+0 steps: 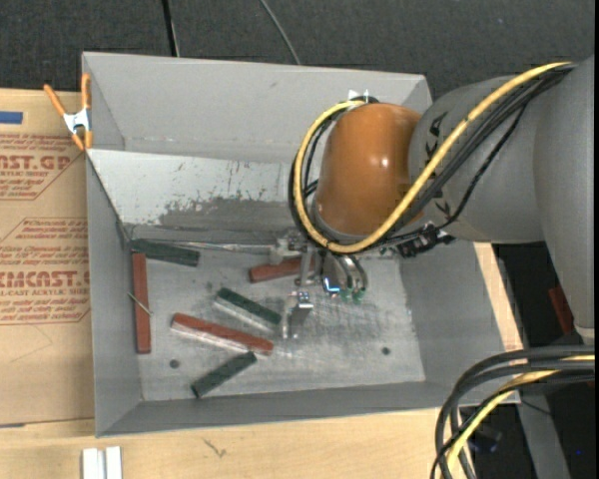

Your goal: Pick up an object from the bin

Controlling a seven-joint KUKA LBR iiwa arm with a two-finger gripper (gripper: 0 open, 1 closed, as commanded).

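Hovering over end of dark green bar [248, 305] mid-bin, jaws' state being unclear; likely light, stiff, slick; gripping across narrow width advisable.

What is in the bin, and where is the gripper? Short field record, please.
bin: grey metal, loose bars scattered on the floor
gripper: low over the bin's middle, at the right end of the bars
nearest: short red bar up-left of it; middle green bar to its left
others: long red bar; front green bar; left red bar along the left wall; back green bar
held: cannot tell
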